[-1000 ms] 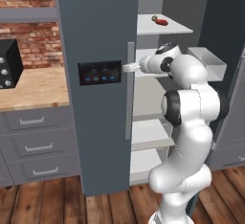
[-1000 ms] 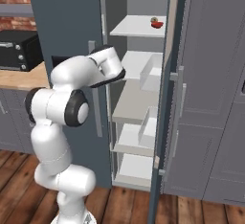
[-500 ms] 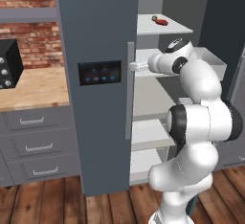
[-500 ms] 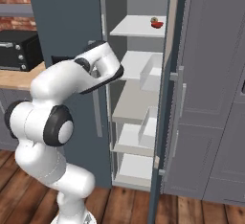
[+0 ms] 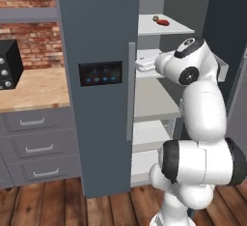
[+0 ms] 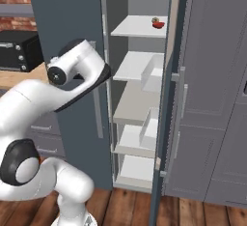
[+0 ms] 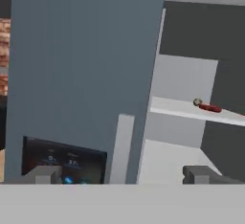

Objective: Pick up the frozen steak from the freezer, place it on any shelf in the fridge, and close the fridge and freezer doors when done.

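The frozen steak point(image 5: 162, 21) point(image 6: 157, 24) point(image 7: 209, 107) lies dark red on the top shelf point(image 5: 176, 27) of the open fridge, with a small olive ball point(image 7: 196, 102) touching its left end. My gripper point(image 5: 144, 64) point(image 7: 124, 175) is open and holds nothing. It hovers at the second shelf's front, below and left of the steak, beside the long handle point(image 5: 130, 90) of the shut freezer door point(image 5: 96, 32) with the black panel point(image 5: 100, 73). The fridge door point(image 6: 166, 99) stands open on the right, white bins point(image 6: 150, 73) on its inside.
A black oven point(image 5: 9, 64) point(image 6: 17, 50) sits on the wooden counter point(image 5: 34, 90) to the left, above grey drawers point(image 5: 34, 143). Tall grey cabinets point(image 6: 212, 99) stand right of the open door. My white arm point(image 5: 200, 123) rises in front of the lower fridge shelves.
The arm's upper links have swung round and the elbow has dropped lower right. The hand has drawn back from the shut door.
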### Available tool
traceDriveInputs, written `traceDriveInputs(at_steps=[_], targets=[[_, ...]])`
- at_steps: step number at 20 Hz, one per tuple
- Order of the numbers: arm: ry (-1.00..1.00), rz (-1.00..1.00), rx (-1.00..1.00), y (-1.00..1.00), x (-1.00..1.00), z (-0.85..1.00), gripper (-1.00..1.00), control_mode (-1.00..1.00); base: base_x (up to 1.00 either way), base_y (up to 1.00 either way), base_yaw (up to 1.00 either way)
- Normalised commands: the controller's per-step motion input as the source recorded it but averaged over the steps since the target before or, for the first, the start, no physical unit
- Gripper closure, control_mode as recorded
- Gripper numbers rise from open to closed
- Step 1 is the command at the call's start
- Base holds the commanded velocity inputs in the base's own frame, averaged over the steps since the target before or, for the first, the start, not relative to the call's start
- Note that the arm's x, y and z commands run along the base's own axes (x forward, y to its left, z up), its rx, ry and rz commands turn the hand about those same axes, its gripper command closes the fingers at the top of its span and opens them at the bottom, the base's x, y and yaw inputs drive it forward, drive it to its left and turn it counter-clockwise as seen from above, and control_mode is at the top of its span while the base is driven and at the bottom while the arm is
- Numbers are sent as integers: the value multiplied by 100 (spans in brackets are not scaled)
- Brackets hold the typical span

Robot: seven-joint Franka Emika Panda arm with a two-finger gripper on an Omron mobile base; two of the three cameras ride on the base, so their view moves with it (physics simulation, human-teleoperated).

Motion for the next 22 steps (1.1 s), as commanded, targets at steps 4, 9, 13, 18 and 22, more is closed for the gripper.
traceDriveInputs(at_steps=[4,9,13,18,22], targets=[[2,-5,10,8,-100,90,-100,-100,0,0,0],[9,-6,14,5,-100,98,-100,-100,0,0,0],[14,-7,16,0,-100,98,-100,-100,0,0,0],[15,-4,8,0,-98,72,-100,-100,0,0,0],[-1,0,0,0,-6,1,-100,-100,0,0,0]])
